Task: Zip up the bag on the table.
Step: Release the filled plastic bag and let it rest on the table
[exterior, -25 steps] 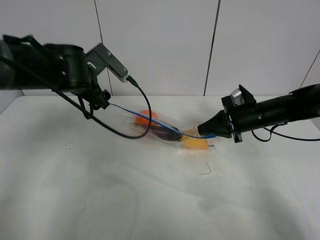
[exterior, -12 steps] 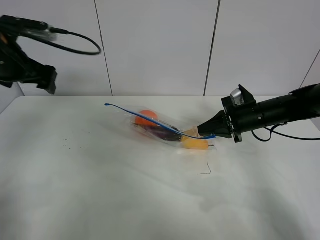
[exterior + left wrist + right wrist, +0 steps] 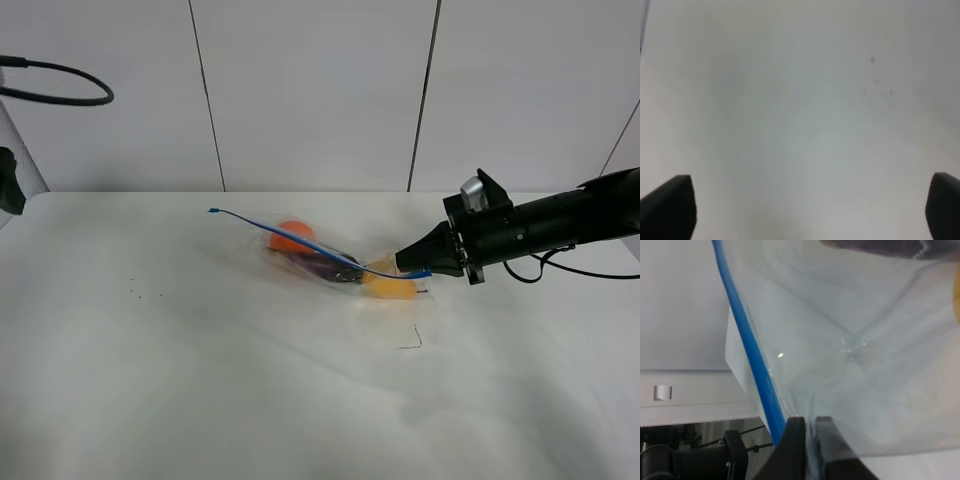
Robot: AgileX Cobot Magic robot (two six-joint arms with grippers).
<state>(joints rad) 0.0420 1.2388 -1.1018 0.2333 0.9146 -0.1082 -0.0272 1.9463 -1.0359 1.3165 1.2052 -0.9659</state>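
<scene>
The counter (image 3: 200,380) was a broad white matte surface with a rounded corner at the far left, and behind it stood a pale wall of flat panels split by 3 dark vertical seams (image 3: 421,95). A few tiny dark specks (image 3: 140,293) dotted the left part of the surface, and a short thin dark mark (image 3: 412,340) lay just in front of the bag.

The bag (image 3: 335,262) lay a little right of the counter's middle, clear and crinkled, with an orange fruit (image 3: 290,234) at its far left end, a purple shape (image 3: 325,267) in the middle and a yellow one (image 3: 388,285) at the right end. Its blue zipper strip (image 3: 300,242) ran lifted above the contents, the free left tip (image 3: 212,210) held up off the surface.

The right claw (image 3: 420,268) came in low from the right on a black arm and was clamped together on the right end of the zipper strip; the right wrist view showed its 2 dark fingers (image 3: 797,440) pressed on the plastic beside the blue strip (image 3: 752,355).

The left claw (image 3: 810,210) showed only 2 dark fingertips (image 3: 670,205) set far apart over bare counter, holding nothing. In the high view only a dark piece (image 3: 10,180) and a looping black cable (image 3: 60,95) appeared at the far left edge, well apart from the bag.
</scene>
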